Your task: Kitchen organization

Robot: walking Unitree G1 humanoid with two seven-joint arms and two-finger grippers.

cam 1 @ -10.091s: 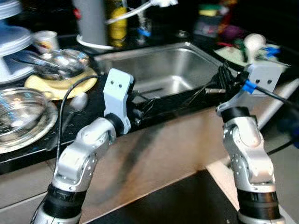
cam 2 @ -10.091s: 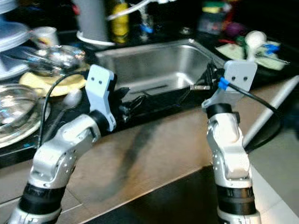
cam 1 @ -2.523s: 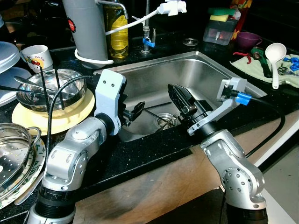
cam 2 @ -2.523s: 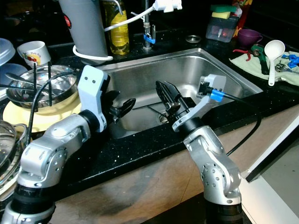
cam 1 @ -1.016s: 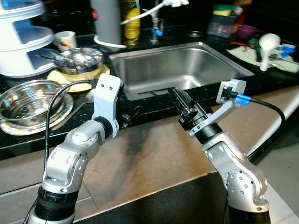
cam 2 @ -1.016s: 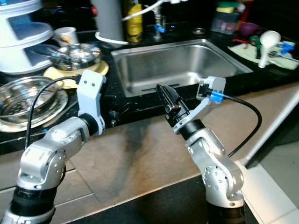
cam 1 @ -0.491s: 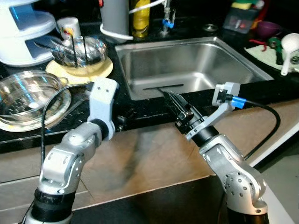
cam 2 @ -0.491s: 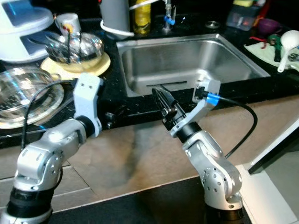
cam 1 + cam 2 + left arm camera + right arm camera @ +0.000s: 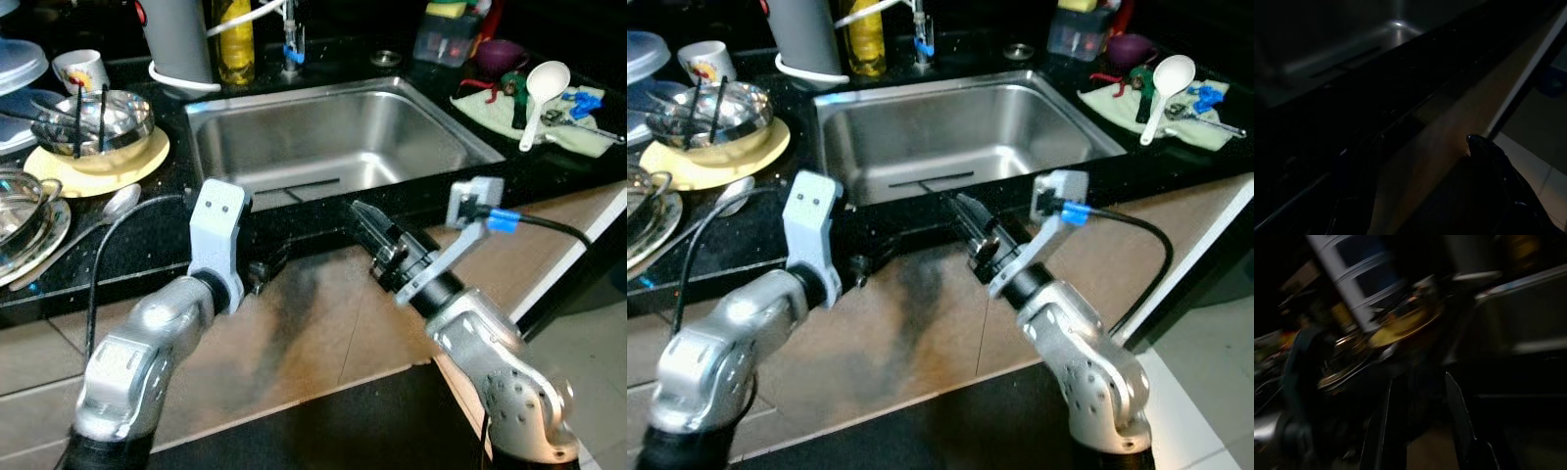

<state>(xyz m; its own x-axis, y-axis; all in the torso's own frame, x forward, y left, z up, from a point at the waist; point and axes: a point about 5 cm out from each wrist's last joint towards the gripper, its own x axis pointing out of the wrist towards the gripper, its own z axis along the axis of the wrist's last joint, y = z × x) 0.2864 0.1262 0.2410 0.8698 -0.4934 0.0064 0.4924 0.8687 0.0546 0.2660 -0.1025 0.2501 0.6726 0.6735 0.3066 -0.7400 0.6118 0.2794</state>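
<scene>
Steel sink (image 9: pixel 333 147), rectangular and brushed, is sunk in a glossy black speckled counter (image 9: pixel 147 235) above a tan cabinet front (image 9: pixel 323 323). Left of the sink, a round steel bowl (image 9: pixel 93 117) holding dark utensils sits on a flat yellow plate (image 9: pixel 98 162), with a white printed mug (image 9: pixel 80 69) behind it and a metal spoon (image 9: pixel 113 204) lying just in front. Behind the sink stand a grey cylinder (image 9: pixel 176 39) and a yellow bottle (image 9: pixel 235 44). Right of the sink, a white ladle (image 9: pixel 539 88) lies on a pale green cloth (image 9: pixel 509 113).

Left gripper (image 9: pixel 260 272) hangs at the counter's front edge, fingers apart and empty. Right gripper (image 9: pixel 377 235) hovers at the same edge before the sink, fingers slightly apart, holding nothing.
</scene>
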